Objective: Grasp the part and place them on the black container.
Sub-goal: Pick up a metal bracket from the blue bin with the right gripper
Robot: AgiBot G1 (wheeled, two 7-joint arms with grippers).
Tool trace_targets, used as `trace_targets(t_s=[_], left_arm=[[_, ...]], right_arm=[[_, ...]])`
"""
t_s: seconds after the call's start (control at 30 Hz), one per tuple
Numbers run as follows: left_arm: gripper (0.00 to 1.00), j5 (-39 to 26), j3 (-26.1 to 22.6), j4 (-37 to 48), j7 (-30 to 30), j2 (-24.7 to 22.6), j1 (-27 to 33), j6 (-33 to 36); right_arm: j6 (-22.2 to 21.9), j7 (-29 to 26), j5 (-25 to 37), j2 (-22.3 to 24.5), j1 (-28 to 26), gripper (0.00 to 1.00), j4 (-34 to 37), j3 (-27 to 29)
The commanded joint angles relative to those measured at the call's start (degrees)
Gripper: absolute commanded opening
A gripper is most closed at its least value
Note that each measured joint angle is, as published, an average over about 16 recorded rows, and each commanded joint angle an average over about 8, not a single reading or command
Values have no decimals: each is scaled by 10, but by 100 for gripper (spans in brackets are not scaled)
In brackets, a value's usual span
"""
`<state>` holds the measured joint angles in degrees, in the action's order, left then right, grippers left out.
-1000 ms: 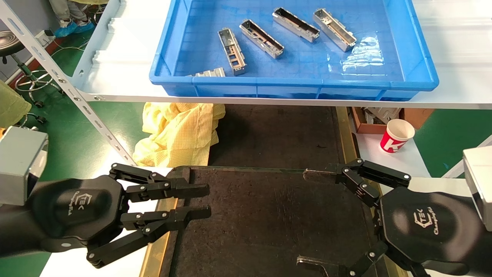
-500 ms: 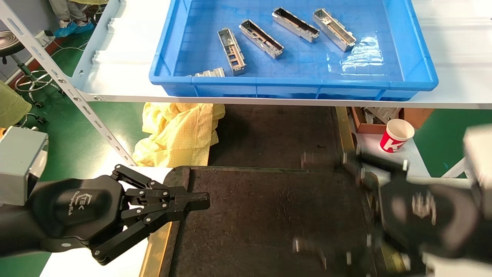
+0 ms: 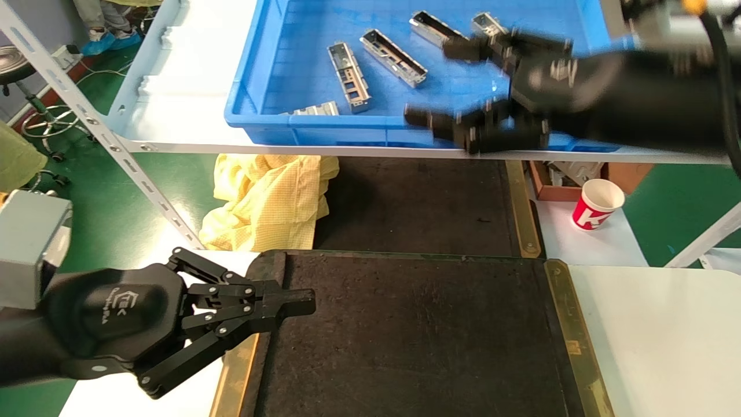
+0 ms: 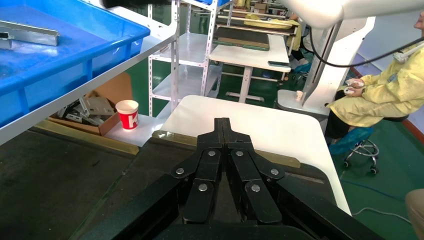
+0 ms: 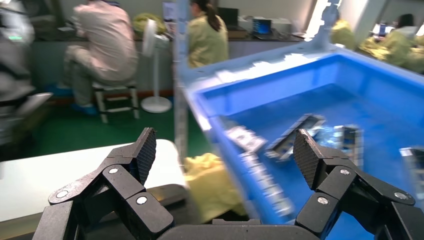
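Several silver parts lie in the blue crate [image 3: 278, 69] on the shelf: one [image 3: 349, 76] at the left, one [image 3: 393, 58] beside it, one [image 3: 315, 109] at the front wall. Two more at the back are partly hidden by my right gripper [image 3: 438, 82], which hovers open and empty over the crate's right half. In the right wrist view my right gripper [image 5: 225, 150] is wide open with blurred parts [image 5: 295, 135] beyond it. The black container [image 3: 405, 336] lies below, bare. My left gripper [image 3: 307, 302] is shut and empty at its left edge; it also shows in the left wrist view [image 4: 222, 125].
Brass strips [image 3: 570, 336] edge the black container. A yellow cloth [image 3: 266, 197] lies under the shelf at the left. A red paper cup [image 3: 596, 204] and a cardboard box [image 3: 556, 179] stand at the right. A slanted shelf strut [image 3: 110, 139] is at the left.
My right arm has swung up from the black container's right edge to over the blue crate, still open. My left gripper closed its fingers and has stayed in place.
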<state>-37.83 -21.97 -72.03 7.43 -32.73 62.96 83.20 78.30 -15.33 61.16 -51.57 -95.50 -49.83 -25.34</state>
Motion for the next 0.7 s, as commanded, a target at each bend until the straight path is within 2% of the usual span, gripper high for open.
trace_targets(t_s=[0.03,0.27,0.5,0.7], left_arm=[[0,0,0,0,0,0,0,0],[0,0,0,0,0,0,0,0],[0,0,0,0,0,0,0,0],[0,0,0,0,0,0,0,0]], right_arm=[[-3,3,23,-22,-37,100,40,-12],[-33,60,91,-97,-134,100,204,-45],[-144,118,147,-164,-191,100,341,-68],[-214,155,172,-207,-212,100,407,-79]])
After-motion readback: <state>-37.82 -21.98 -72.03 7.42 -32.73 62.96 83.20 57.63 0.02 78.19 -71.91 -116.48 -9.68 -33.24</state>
